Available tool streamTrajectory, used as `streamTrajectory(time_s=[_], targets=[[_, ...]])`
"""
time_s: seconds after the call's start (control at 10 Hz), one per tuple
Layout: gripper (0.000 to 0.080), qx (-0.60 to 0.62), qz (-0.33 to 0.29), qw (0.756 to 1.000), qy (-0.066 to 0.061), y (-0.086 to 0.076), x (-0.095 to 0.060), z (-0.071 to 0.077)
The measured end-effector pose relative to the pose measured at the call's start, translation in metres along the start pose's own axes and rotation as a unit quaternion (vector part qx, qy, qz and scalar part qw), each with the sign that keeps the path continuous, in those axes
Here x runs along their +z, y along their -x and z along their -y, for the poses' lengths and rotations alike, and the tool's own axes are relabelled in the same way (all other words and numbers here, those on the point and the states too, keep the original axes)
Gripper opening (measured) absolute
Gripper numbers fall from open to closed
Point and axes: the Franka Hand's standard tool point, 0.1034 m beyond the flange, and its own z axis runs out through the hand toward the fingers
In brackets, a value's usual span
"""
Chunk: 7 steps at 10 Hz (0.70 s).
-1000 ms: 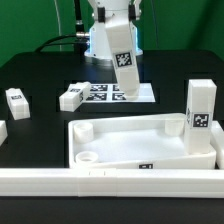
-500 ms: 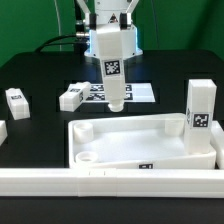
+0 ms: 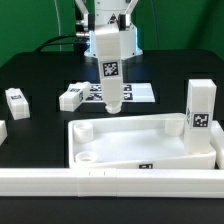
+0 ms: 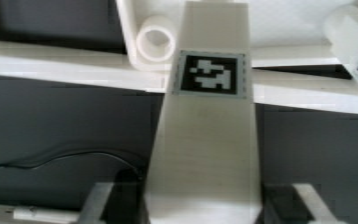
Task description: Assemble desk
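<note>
My gripper (image 3: pixel 110 60) is shut on a white square desk leg (image 3: pixel 112 85) with a tag on its face, holding it upright above the table just behind the white tray-like tabletop (image 3: pixel 140 140). In the wrist view the leg (image 4: pixel 208 130) runs straight out between the two fingers (image 4: pixel 115 200), toward a round corner socket (image 4: pixel 155 42) of the tabletop (image 4: pixel 87 62). Another tagged leg (image 3: pixel 200 115) stands upright at the tabletop's corner on the exterior view's right.
The marker board (image 3: pixel 135 92) lies behind the held leg. Loose white legs lie at the exterior view's left (image 3: pixel 17 100) and near the board (image 3: pixel 71 96). A long white rail (image 3: pixel 110 182) runs along the front, against the tabletop.
The held leg has swung from tilted to upright and shifted toward the exterior view's left, dropping slightly. The grip has not changed.
</note>
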Motion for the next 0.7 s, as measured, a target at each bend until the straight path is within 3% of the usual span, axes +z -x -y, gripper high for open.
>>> streamTrajectory(time_s=[0.2, 0.3, 0.7], targets=[[0.0288, -0.025, -0.01, 1.0, 0.013, -0.017, 0.005, -0.015], [0.0288, -0.035, -0.009, 0.999, 0.016, -0.018, 0.011, -0.021], [0.0288, -0.039, -0.041, 0.998, 0.022, -0.021, 0.012, -0.023]])
